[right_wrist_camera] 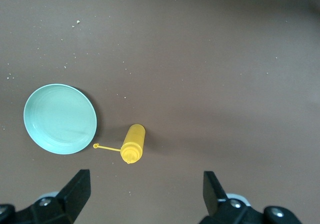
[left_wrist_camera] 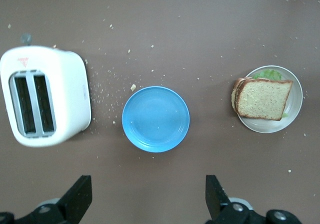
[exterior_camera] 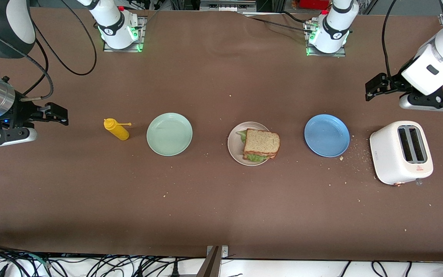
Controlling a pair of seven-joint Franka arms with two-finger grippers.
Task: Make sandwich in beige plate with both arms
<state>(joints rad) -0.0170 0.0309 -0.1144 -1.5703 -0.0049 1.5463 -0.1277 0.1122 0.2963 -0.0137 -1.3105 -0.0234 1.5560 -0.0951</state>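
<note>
The sandwich [exterior_camera: 262,144], brown speckled bread with green lettuce poking out, lies on the beige plate [exterior_camera: 235,149] at mid-table. The left wrist view also shows the sandwich [left_wrist_camera: 262,98] on its plate [left_wrist_camera: 296,101]. My left gripper [exterior_camera: 375,87] hangs open and empty above the table at the left arm's end, by the toaster. In its own view the left gripper [left_wrist_camera: 148,194] has only bare table between its fingers. My right gripper [exterior_camera: 57,114] hovers open and empty at the right arm's end, near the yellow bottle. The right gripper [right_wrist_camera: 146,191] holds nothing in its own view either.
A blue plate [exterior_camera: 327,135] and a white toaster [exterior_camera: 401,152] stand toward the left arm's end. A mint-green plate [exterior_camera: 169,134] and a yellow squeeze bottle [exterior_camera: 116,129] standing upright are toward the right arm's end. Crumbs lie scattered around the toaster.
</note>
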